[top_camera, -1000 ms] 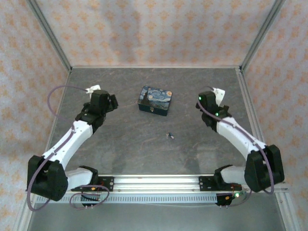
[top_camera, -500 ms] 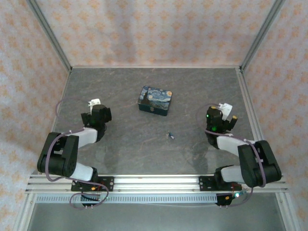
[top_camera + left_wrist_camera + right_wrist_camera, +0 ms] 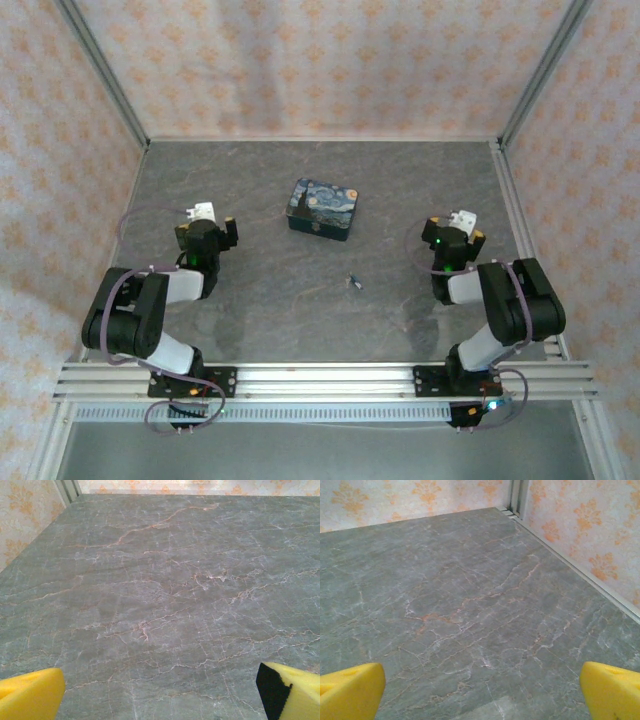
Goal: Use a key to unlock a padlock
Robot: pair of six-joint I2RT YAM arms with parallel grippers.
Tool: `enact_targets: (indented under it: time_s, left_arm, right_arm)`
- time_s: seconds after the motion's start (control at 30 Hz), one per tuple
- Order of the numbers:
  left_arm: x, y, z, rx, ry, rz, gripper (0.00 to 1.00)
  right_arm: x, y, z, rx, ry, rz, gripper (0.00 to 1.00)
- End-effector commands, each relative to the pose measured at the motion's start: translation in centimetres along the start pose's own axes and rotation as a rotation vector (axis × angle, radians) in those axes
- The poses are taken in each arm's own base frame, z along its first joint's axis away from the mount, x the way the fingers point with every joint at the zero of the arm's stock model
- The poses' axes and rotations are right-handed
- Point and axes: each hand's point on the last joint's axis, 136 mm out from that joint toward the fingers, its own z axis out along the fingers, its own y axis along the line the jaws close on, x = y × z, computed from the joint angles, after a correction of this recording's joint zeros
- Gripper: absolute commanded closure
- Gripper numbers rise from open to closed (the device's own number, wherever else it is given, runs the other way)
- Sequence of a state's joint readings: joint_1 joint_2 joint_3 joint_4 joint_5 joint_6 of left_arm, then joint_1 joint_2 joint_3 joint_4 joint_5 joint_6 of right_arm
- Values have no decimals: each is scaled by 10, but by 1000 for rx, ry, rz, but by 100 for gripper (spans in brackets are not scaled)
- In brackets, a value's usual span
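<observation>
The padlock (image 3: pixel 355 284) is a tiny dark speck with a bluish glint lying on the grey marbled table (image 3: pixel 300 300), near the middle. A pale sliver touching its upper left looks like the key (image 3: pixel 349 278); it is too small to be sure. My left gripper (image 3: pixel 208 224) (image 3: pixel 160 700) sits far to the left of them, open, with yellow fingertips (image 3: pixel 30 696) wide apart over bare table. My right gripper (image 3: pixel 456 230) (image 3: pixel 480 695) sits to their right, also open, with nothing between its yellow fingertips (image 3: pixel 612 692).
A dark-blue box with yellow swirls (image 3: pixel 323 209) stands behind the padlock, toward the back. Aluminium posts and patterned walls (image 3: pixel 580 540) enclose the table on three sides. Both arms are folded low near their bases.
Both arms have folded back toward their bases over the last second, pulling the grippers nearer and lower. The padlock, key and box have not moved.
</observation>
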State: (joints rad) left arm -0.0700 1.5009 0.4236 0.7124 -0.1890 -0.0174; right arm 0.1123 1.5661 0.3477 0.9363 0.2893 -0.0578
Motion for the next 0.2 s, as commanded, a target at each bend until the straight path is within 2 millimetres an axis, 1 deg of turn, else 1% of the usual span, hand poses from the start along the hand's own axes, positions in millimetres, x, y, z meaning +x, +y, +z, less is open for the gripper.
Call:
enact_targets:
  time_s: [0.0,0.03,0.1,0.17]
  left_arm:
    - [-9,0,0,4,-36,3,0]
    - [-10,0,0,4,-37,2,0]
    - [-10,0,0,4,-36,2,0]
    - [-10,0,0,4,-40,1,0]
  right_arm:
    - [-13,6,4,-34,-30,14,1]
    - [-11,5,8,-58,-1,36,0]
    - [-10,4,9,-73,32,39,1]
    - [-12,5,8,-85,-6,43,1]
